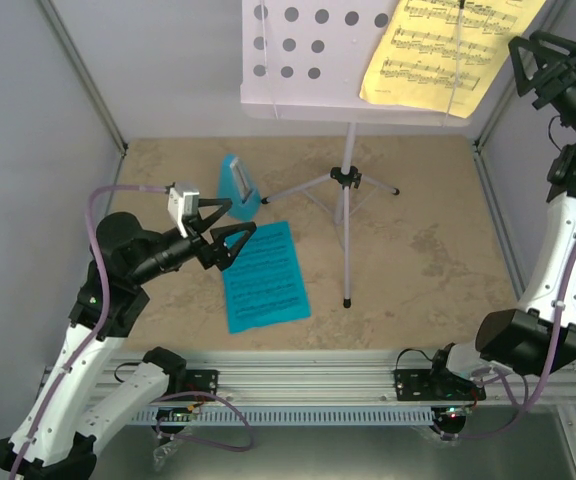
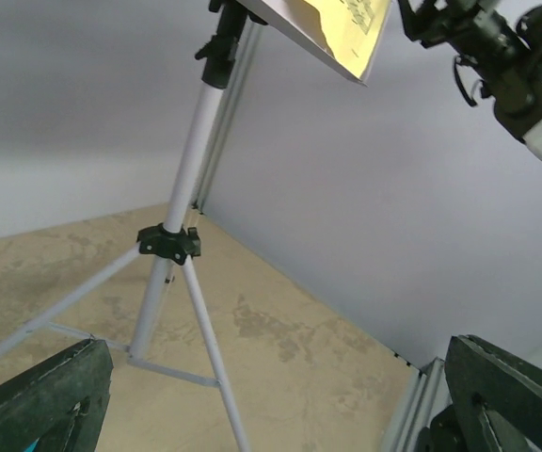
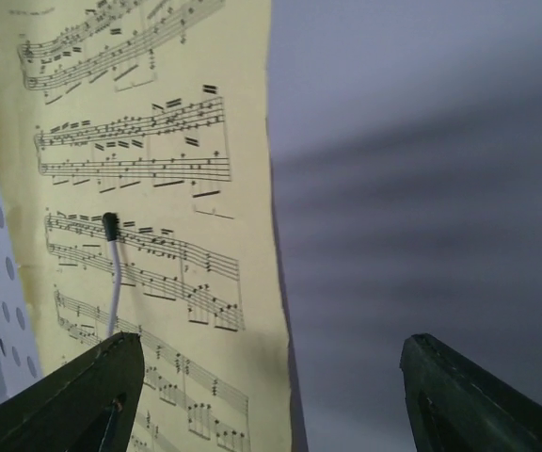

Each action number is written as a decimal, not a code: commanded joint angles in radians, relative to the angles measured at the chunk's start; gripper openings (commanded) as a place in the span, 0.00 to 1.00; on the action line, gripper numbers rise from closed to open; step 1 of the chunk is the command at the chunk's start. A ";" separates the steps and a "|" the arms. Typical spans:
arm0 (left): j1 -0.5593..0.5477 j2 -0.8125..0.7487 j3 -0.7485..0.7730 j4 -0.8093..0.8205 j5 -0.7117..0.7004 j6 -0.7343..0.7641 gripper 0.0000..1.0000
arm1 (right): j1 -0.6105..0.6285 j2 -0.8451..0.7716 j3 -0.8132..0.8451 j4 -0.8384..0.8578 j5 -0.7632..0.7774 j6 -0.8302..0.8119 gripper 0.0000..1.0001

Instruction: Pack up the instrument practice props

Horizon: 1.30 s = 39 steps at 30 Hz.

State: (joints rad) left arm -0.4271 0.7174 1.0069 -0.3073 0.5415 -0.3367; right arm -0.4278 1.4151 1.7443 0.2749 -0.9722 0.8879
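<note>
While the yellow sheet (image 1: pixel 448 45) leans on the music stand (image 1: pixel 298 50), the cyan sheet (image 1: pixel 268 285) lies on the table (image 1: pixel 428 250) by the blue metronome (image 1: pixel 238 185). The left end effector (image 1: pixel 240 217) hangs open above the cyan sheet; the right end effector (image 3: pixel 276 339) is open beside the yellow sheet.

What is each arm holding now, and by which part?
Nothing is held. The left gripper and the right gripper are both open and empty.

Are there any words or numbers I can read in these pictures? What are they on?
Nothing reads as words or numbers.
Yellow sheet: printed music notes, no legible words.
Cyan sheet: print too small to read.
Blue metronome: any markings too small to tell.
</note>
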 commanded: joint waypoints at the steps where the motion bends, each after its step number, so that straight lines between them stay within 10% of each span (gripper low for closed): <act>1: 0.005 0.004 0.000 0.032 0.080 0.008 0.99 | 0.033 0.046 0.092 -0.089 -0.061 -0.024 0.73; 19: 0.004 0.029 -0.032 0.144 0.161 -0.101 0.99 | 0.096 -0.009 0.055 -0.107 -0.059 -0.122 0.20; 29: -0.094 0.097 0.004 0.184 0.122 -0.108 0.99 | 0.097 -0.023 0.048 -0.172 -0.026 -0.187 0.33; 39: -0.311 0.253 0.160 0.262 -0.033 -0.111 0.96 | 0.098 -0.031 0.034 -0.110 -0.039 -0.154 0.01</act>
State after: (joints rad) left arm -0.6395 0.9035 1.0611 -0.1352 0.6014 -0.4442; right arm -0.3321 1.4014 1.7908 0.1349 -1.0004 0.7200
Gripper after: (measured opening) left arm 0.970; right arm 0.054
